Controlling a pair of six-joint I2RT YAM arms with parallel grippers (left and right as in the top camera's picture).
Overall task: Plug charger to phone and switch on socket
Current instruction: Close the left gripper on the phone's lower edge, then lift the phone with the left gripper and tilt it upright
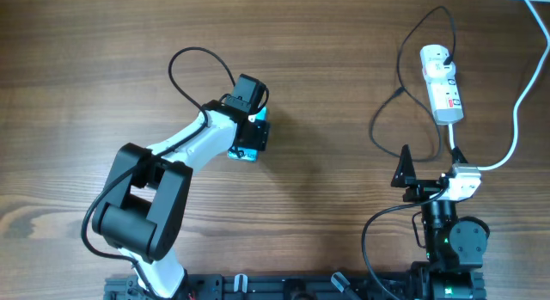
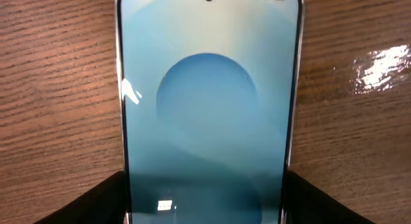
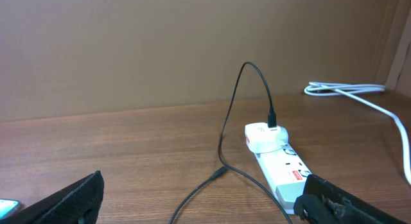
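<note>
The phone (image 2: 205,102), with a teal-blue screen, lies flat on the wooden table; only part of it shows under the left arm in the overhead view (image 1: 243,152). My left gripper (image 1: 249,132) is closing on the phone, one finger at each long edge (image 2: 205,192). The socket (image 1: 441,83) is a white power strip at the far right (image 3: 282,169). The charger's plug head (image 3: 264,136) sits in the socket. Its black cable (image 1: 378,119) loops over the table, and the connector tip (image 3: 219,172) lies loose. My right gripper (image 1: 430,167) is open and empty (image 3: 202,205), just short of the socket.
A thick white cord (image 1: 516,119) runs from the socket's near end up along the table's right edge (image 3: 347,90). The arm bases stand along the front edge. A plain wall rises behind the table in the right wrist view.
</note>
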